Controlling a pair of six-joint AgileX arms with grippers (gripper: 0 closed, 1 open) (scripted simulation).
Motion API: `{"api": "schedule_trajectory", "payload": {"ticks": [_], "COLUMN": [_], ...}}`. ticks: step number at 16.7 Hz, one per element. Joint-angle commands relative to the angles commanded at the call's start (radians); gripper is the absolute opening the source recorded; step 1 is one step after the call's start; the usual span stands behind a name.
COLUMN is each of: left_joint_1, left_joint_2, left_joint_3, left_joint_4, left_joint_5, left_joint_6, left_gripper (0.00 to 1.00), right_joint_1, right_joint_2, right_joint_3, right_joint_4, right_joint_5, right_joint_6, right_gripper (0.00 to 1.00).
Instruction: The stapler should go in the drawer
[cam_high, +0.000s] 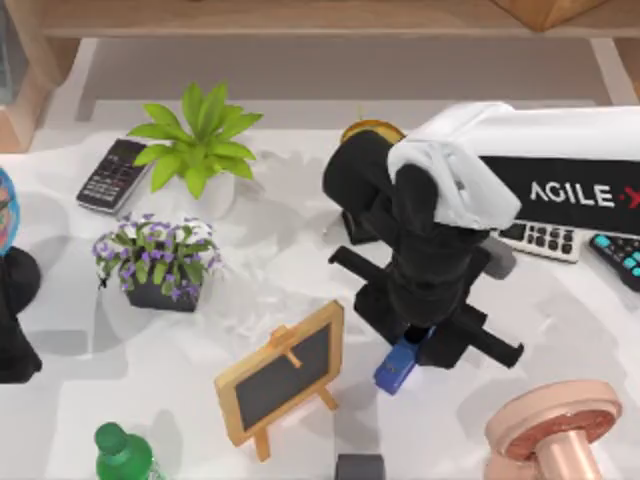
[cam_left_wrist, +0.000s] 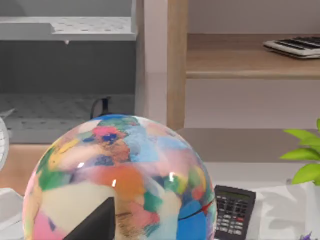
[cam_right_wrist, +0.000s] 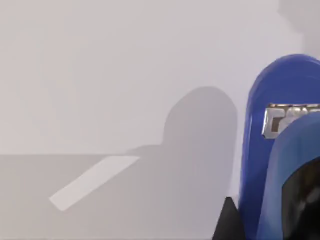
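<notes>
The blue stapler (cam_high: 397, 366) pokes out from under my right gripper (cam_high: 425, 340) at the middle of the table, just right of the small chalkboard. Up close, the stapler (cam_right_wrist: 270, 150) has its blue body and metal plate right against a black fingertip (cam_right_wrist: 227, 220), and its shadow falls well to one side. The right gripper looks shut on it. My left gripper (cam_left_wrist: 95, 225) is parked at the table's far left, in front of a globe (cam_left_wrist: 120, 180). A grey cabinet (cam_left_wrist: 65, 75) stands beyond the globe; I cannot tell which part is the drawer.
A chalkboard easel (cam_high: 282, 378) stands close to the stapler's left. Two potted plants (cam_high: 195, 140) (cam_high: 160, 258) and a calculator (cam_high: 112, 175) are at the back left. Another calculator (cam_high: 540, 238) lies under the right arm. A green bottle (cam_high: 122, 455) and a pink dumbbell (cam_high: 550, 430) sit at the front.
</notes>
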Motion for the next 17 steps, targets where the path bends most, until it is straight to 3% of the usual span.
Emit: {"api": "schedule_trajectory", "payload": {"ticks": [6, 9, 13, 17], "left_joint_1": [0.000, 0.000, 0.000, 0.000], "left_joint_2": [0.000, 0.000, 0.000, 0.000], "left_joint_3": [0.000, 0.000, 0.000, 0.000], "left_joint_4": [0.000, 0.000, 0.000, 0.000], "left_joint_5": [0.000, 0.000, 0.000, 0.000], "left_joint_6": [0.000, 0.000, 0.000, 0.000], "left_gripper": [1.00, 1.00, 1.00, 1.00], "right_joint_1": [-0.001, -0.032, -0.194, -0.457], "right_joint_2": [-0.005, -0.001, 0.031, 0.053], "right_joint_3": [0.006, 0.021, 0.111, 0.310], "right_joint_4": [-0.008, -0.055, -0.184, -0.344], "right_joint_5": [-0.008, -0.062, -0.158, -0.241], "right_joint_6": [-0.009, -0.101, -0.360, -0.730], "right_gripper": [0.00, 0.00, 0.00, 0.00]}}
